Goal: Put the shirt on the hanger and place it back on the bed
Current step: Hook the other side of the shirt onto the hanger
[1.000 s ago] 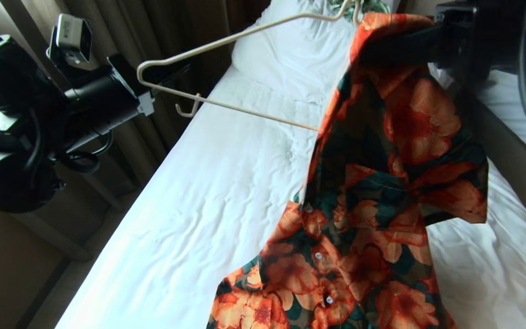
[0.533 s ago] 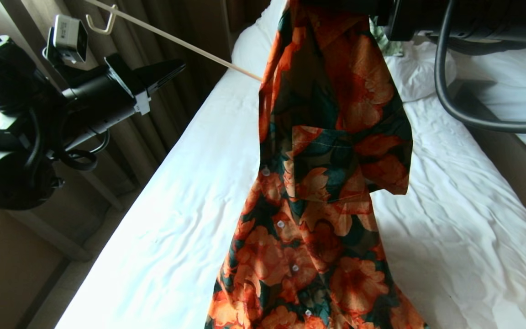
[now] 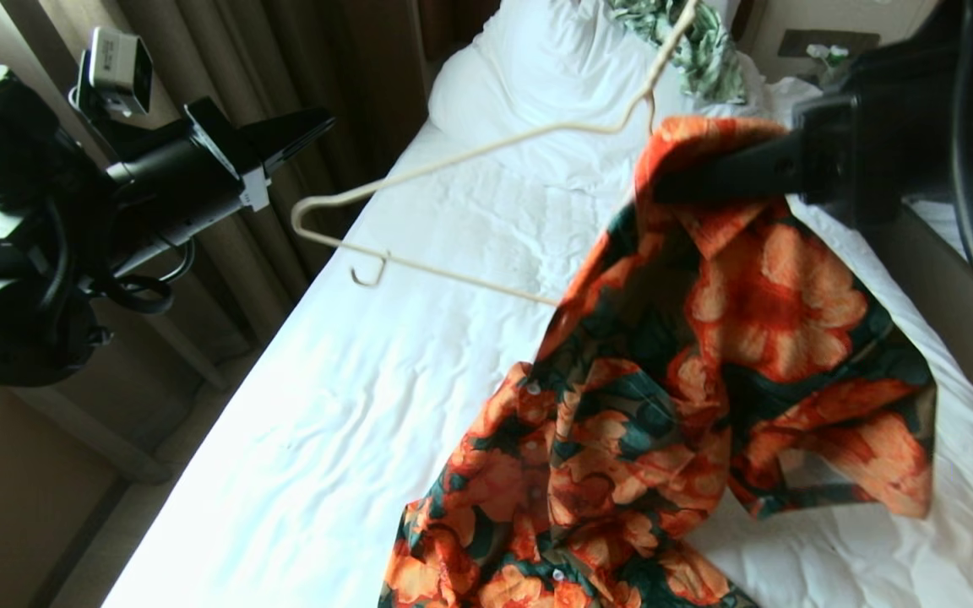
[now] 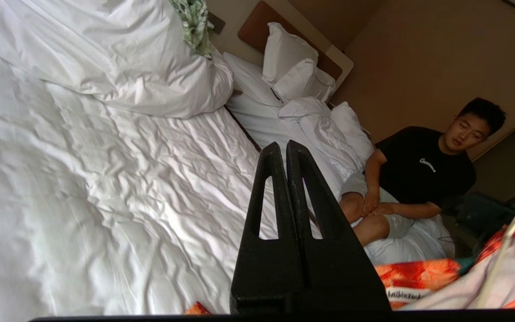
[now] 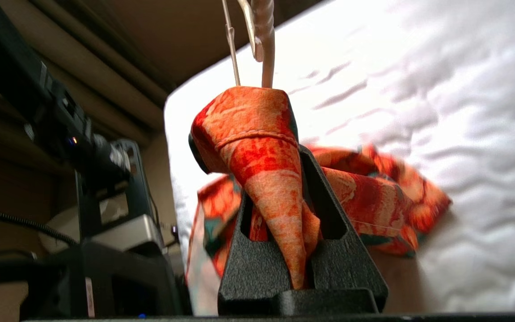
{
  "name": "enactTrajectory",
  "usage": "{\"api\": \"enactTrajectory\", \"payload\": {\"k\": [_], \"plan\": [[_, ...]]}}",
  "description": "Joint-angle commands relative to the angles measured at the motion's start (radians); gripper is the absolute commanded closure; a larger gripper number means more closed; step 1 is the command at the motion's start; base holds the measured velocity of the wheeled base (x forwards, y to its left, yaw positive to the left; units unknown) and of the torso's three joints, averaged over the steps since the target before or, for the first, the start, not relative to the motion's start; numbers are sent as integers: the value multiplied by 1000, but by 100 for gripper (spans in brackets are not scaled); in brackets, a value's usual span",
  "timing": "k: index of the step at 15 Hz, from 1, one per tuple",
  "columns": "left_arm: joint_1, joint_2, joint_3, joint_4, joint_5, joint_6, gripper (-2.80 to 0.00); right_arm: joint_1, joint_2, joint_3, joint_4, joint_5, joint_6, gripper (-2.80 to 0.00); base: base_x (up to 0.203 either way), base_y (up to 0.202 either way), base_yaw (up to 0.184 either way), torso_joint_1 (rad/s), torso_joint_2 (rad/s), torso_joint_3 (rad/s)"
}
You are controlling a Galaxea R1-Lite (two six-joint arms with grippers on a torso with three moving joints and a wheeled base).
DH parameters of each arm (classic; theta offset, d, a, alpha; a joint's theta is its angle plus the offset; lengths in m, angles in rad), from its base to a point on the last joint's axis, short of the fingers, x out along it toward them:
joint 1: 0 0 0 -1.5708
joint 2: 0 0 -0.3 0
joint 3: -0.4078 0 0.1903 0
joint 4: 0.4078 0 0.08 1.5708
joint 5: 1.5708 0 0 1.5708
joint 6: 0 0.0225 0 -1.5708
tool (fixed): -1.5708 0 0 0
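The right gripper (image 3: 664, 181) was up over the bed (image 3: 351, 397), clamped hard on a fold of the shirt (image 3: 706, 355) near its collar, and the floral cloth spilled down from that pinch, its lower end crumpled on the white sheet. In the right wrist view the orange fabric bulged out between the black fingers (image 5: 329, 210) and over their tips. The hanger (image 3: 453, 160) rode along with it: one end buried inside the shirt, the other shoulder bare and sticking out toward the curtains (image 3: 216, 51), its neck rising just beside the gripped fold. Off to the robot's left, the left gripper (image 3: 317, 125) hung in the air beside the bed, fingers pressed together on nothing, well apart from the hanger's free end. A green leaf-print cloth (image 3: 689, 42) lay up on the pillow (image 3: 537, 67). A person (image 4: 418, 179) sat on the second bed (image 4: 284, 120).
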State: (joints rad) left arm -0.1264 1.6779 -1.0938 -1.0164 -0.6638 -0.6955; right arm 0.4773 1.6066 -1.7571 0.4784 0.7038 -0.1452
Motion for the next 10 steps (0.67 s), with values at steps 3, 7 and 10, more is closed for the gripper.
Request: {"api": "enactTrajectory", "payload": {"k": [3, 7, 10], "plan": [[-3, 2, 0, -4, -5, -3, 0, -168, -133, 335, 81, -14, -114, 0, 0, 0, 0, 0, 0, 0], [-24, 3, -4, 38, -22, -3, 0, -382, -181, 616, 98, -70, -232, 0, 0, 0, 0, 0, 0, 0], [-84, 3, -52, 206, -18, -1, 0, -477, -163, 719, 99, -167, -283, 0, 0, 0, 0, 0, 0, 0]]}}
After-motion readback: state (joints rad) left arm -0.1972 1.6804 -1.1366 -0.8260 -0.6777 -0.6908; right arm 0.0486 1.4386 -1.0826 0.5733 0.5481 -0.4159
